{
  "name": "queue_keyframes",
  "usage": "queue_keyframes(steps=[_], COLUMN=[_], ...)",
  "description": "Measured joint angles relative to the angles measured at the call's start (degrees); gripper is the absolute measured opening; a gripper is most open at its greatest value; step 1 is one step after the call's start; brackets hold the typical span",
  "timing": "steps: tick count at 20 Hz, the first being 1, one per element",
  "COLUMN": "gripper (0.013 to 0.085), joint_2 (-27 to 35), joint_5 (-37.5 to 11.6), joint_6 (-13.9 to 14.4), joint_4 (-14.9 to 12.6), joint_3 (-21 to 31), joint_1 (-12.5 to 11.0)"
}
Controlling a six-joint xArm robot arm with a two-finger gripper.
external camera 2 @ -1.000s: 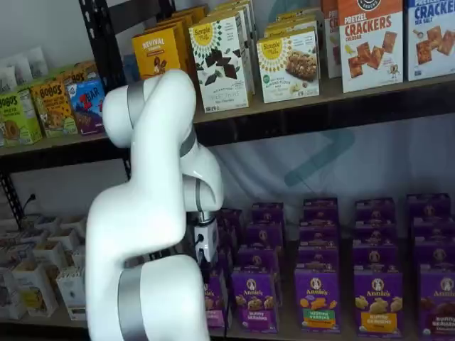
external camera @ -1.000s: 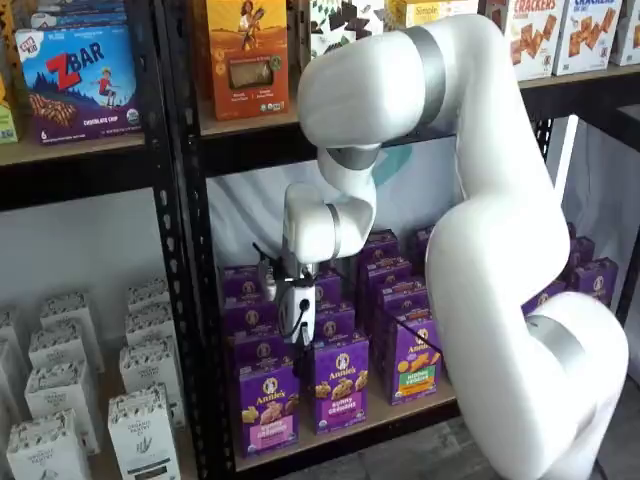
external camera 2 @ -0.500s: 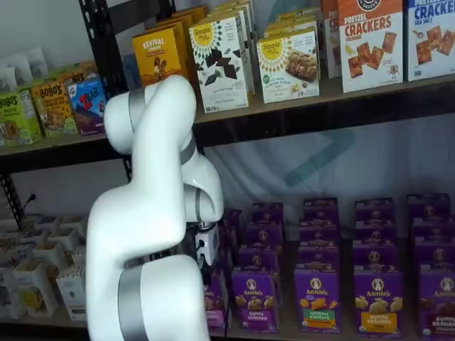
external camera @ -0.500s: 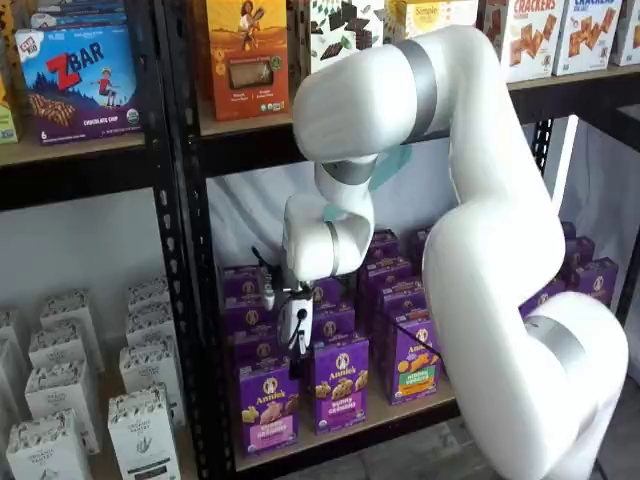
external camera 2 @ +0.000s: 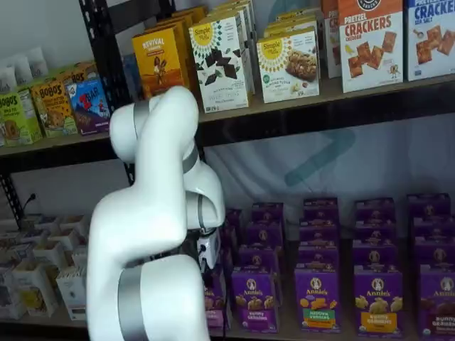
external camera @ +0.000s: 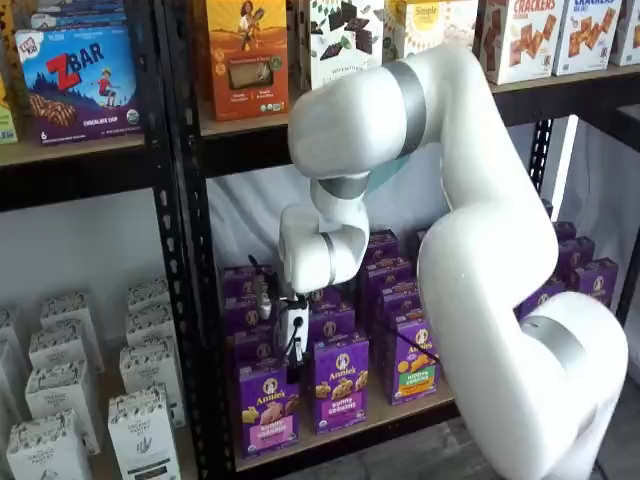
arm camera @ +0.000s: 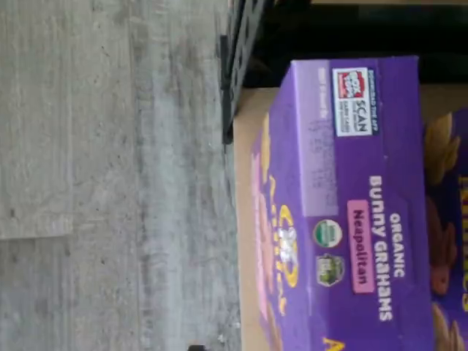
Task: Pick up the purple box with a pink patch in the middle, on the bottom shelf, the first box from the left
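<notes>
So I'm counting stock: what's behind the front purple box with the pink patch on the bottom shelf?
More purple boxes stand in a row behind the purple box, stepping back on the bottom shelf. The gripper covers part of that row, so no full count.

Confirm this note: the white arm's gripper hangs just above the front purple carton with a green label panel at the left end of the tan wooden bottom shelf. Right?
One detail is wrong. In a shelf view, the purple carton under the gripper has a pink label panel, not green; the green-panelled purple carton stands further along the tan wooden bottom shelf. The rest stands.

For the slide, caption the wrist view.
Wrist camera over the purple box of Organic Bunny Grahams Neapolitan at the bottom shelf edge.
</notes>
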Motion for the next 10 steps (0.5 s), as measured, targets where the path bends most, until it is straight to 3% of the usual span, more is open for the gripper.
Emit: queue_keyframes(steps=[5,10], gripper=[0.085,0.085], joint_2=[2.69,5.09], joint_5=[1.2,3.58], joint_6=[2.45,3.53], joint_4=[-2.97,-4.05], joint_3=[-3.31,-6.52], joint_1=[-0.3,-0.27])
